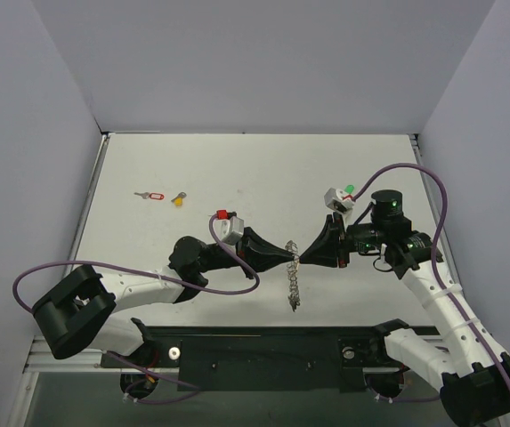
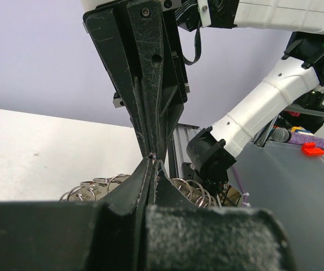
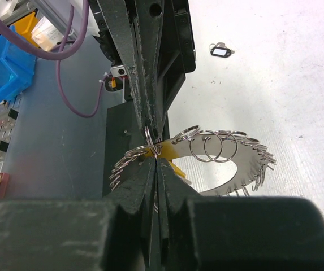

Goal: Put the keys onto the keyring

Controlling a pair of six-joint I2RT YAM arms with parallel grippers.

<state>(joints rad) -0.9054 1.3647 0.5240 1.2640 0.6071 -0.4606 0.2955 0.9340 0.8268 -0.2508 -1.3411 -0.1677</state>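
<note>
Pinching tip to tip above the matte white counter (image 1: 255, 169), the left end effector (image 1: 287, 253) and right end effector (image 1: 302, 255) are both fully closed, their black wedge-shaped fingers scuffed. The keyring (image 1: 295, 286), a limp chain of thin, shiny wire loops, dangles from the left one's grip. Whether the right one clamps a loop I cannot tell. A yellow plastic piece (image 3: 170, 151) sits beside its tips. A red-tagged key (image 1: 152, 196) and a yellow-headed key (image 1: 179, 199) lie far off on the counter.
</note>
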